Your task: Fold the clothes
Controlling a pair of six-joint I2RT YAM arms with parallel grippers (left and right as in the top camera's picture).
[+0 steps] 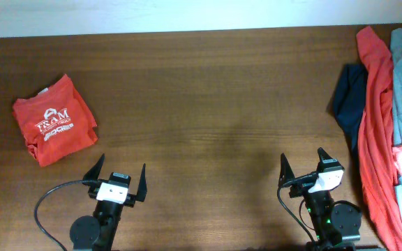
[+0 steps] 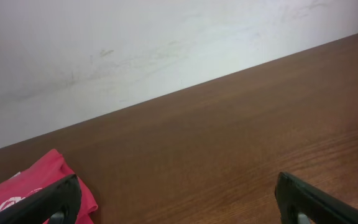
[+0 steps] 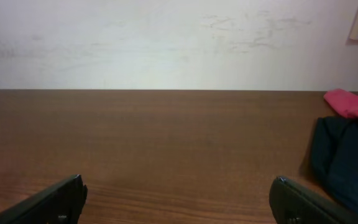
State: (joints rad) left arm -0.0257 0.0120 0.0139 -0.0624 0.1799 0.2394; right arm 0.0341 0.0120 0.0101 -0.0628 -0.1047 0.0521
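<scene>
Currently the left gripper (image 1: 123, 161) sits at 8 o'clock and the right gripper (image 1: 301, 155) at 4 o'clock, fingers fully spread and empty. A folded red shirt (image 1: 54, 129) lies at 9 o'clock and the unfolded clothes (image 1: 396, 118) are heaped at 3 o'clock, running out of view. Risk: the layers overlap, so grabbing the coral-red shirt (image 1: 374, 104) probably drags the navy garment (image 1: 347, 94) along or pulls the heap off the table (image 1: 215, 90) edge; the bare centre leaves ample room for spreading.
</scene>
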